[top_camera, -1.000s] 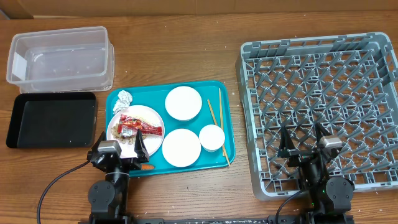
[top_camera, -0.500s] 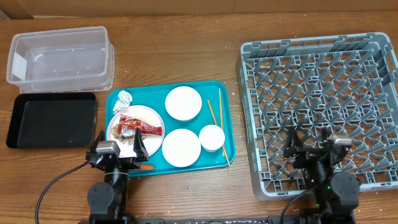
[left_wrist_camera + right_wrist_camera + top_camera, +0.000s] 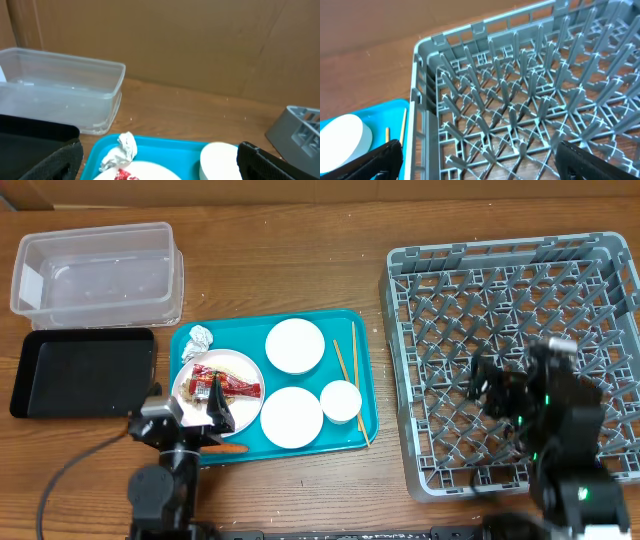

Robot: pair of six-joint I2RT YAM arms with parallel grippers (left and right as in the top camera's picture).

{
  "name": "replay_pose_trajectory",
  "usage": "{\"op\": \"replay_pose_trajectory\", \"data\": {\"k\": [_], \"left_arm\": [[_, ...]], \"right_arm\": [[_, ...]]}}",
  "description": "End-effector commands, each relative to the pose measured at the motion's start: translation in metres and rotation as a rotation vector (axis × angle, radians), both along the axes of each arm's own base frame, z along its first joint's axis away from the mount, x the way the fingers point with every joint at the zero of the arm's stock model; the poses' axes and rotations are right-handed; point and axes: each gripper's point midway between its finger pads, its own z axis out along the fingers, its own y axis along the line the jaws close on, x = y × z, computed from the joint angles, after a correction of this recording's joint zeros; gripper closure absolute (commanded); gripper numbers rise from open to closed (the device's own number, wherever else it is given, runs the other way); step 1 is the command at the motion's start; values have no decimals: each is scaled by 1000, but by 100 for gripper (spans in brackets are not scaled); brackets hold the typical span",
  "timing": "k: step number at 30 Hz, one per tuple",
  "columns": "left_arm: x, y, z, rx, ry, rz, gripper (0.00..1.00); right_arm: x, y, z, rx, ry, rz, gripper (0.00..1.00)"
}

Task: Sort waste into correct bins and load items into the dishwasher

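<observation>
On the wooden bench [image 3: 300, 250], the grey dish rack [image 3: 510, 290] fills the right side and holds no dishes. The right gripper [image 3: 477, 145] hangs over its middle, jaws wide and empty. The teal tray [image 3: 362, 345] in the middle carries everything to be sorted. The clear tub [image 3: 95, 275] sits far left, with the black tray [image 3: 85, 370] just near of it. The left gripper [image 3: 159, 148] is spread open with nothing in it, over the tray's near-left corner by the plate [image 3: 190, 380]. The likely step is lifting waste. It should come down squarely on the red wrapper [image 3: 228, 383], pinch only that, and lift it clear of the rice scraps before swinging left. The two bowls [image 3: 295, 345], cup [image 3: 341, 401] and chopsticks [image 3: 348, 370] can wait for the right arm. The crumpled tissue [image 3: 200, 337] and the carrot [image 3: 231, 448] at the near rim need narrow, centred pinches. The wrapper's print is too small to read, and the pale patch on the tub's left end shows no legible writing.
</observation>
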Motion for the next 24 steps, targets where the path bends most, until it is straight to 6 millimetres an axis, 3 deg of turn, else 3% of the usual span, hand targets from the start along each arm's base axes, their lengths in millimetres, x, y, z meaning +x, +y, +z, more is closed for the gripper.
{"op": "replay_pose_trajectory", "data": {"k": [1,7,13,16,19,24], "left_arm": [[8,-5,24,-16,59,-23,0],[27,-18,26,-34,366,-94,0],[31,-22,31,-52,665,-110,0],[35,-19,29,-46,749,-91,0],[41,-18,13,-44,809,-82,0],[70,-18,-2,-45,815,-80,0]], "right_arm": [[14,-2,14,-4,32,-10,0],[24,-2,-2,-7,113,-10,0],[24,-2,-3,-7,117,-10,0],[24,-2,-4,-7,123,-10,0],[22,-2,-6,-7,134,-10,0],[19,-2,-10,-7,154,-10,0]]}}
